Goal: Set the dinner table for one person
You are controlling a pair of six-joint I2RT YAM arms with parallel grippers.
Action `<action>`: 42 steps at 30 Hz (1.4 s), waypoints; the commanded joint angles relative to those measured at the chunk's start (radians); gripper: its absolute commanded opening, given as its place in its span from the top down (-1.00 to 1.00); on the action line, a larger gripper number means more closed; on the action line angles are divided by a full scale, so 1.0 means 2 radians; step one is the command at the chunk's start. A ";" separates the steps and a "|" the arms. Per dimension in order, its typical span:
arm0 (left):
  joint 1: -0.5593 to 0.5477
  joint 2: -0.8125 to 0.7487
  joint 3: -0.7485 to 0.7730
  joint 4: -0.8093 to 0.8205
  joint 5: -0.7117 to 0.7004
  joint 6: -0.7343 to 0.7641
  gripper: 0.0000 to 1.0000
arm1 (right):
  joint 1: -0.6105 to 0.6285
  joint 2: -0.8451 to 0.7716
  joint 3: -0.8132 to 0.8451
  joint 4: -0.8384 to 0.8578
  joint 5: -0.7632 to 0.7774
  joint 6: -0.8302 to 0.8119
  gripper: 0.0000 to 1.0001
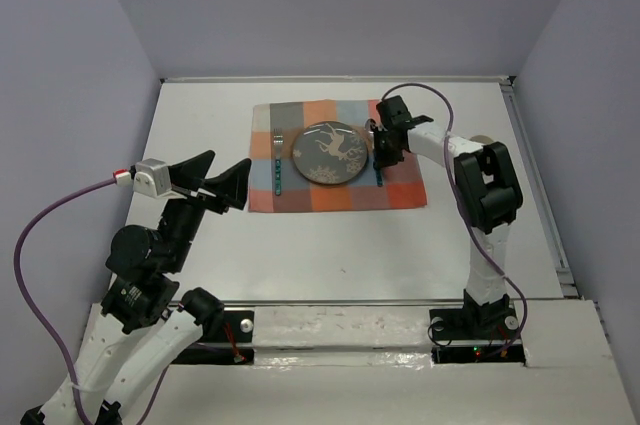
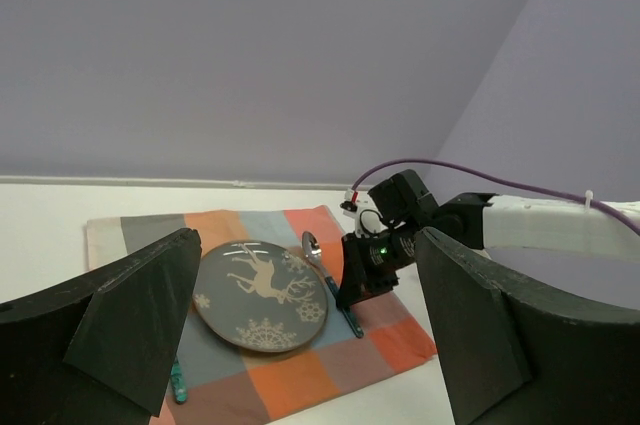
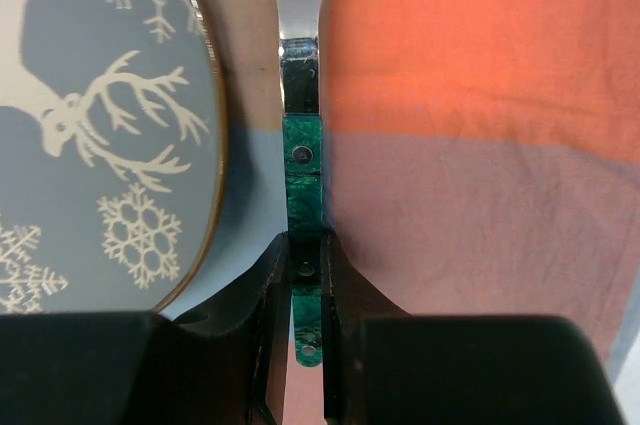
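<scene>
The dinner table [image 1: 200,245], white and broad with thin metal rails, spread out on every side of the plate [image 1: 328,153], which sat toward its far half. Under the plate lay a checkered cloth [image 1: 400,195] in orange, blue and grey squares, reaching out past the plate's rim all around. The plate was a grey-blue round with a brown edge, and its face carried a pale reindeer and snowflakes. The left gripper [image 1: 230,159] hung above bare tabletop, well off to the plate's left and nearer the arm bases, with its two dark fingers [image 2: 150,315] spread wide and nothing between them. The right gripper [image 3: 305,245] was low over the cloth just beside the plate's right rim, its fingers pinched onto the near end of a spoon [image 3: 302,165]. The spoon had a mottled green handle with small rivets and a silver neck, and it ran alongside the plate's right rim; whether it touched the cloth could not be told. Just beside the plate's left rim lay another utensil [image 1: 277,170] with a teal handle, flat on the cloth.
</scene>
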 commanded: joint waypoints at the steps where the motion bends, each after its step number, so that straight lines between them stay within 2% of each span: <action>1: 0.004 0.006 -0.004 0.026 0.006 0.006 -0.98 | -0.003 0.001 0.025 0.016 0.007 0.012 1.00; 5: 0.005 0.006 -0.004 0.026 0.007 0.005 -0.98 | -0.003 0.002 0.025 0.014 0.023 0.016 0.99; 11: 0.005 0.005 -0.005 0.026 0.007 0.005 -0.98 | -0.003 0.002 0.025 0.014 0.044 0.021 0.54; 13: 0.005 0.005 -0.005 0.025 0.007 0.004 -0.98 | -0.003 -0.008 0.024 0.014 0.045 0.023 0.33; 18: 0.006 0.005 -0.005 0.026 0.009 0.004 -0.98 | -0.003 -0.047 0.020 0.014 0.046 0.020 0.11; 20: 0.006 0.004 -0.005 0.026 0.010 0.003 -0.98 | -0.003 -0.082 0.008 0.015 0.055 0.022 0.11; 23: 0.006 0.003 -0.005 0.026 0.013 0.002 -0.98 | -0.020 -0.146 -0.031 0.025 0.143 0.038 0.17; 29: 0.006 -0.002 -0.006 0.029 0.020 0.000 -0.98 | -0.106 -0.269 -0.125 0.070 0.216 0.077 0.20; 32: 0.006 -0.004 -0.006 0.029 0.023 -0.002 -0.98 | -0.132 -0.280 -0.147 0.076 0.256 0.076 0.20; 36: 0.006 -0.005 -0.007 0.031 0.025 -0.004 -0.98 | -0.176 -0.252 -0.143 0.076 0.244 0.070 0.19; 42: 0.003 -0.007 -0.008 0.032 0.028 -0.005 -0.98 | -0.188 -0.219 -0.121 0.089 0.217 0.058 0.17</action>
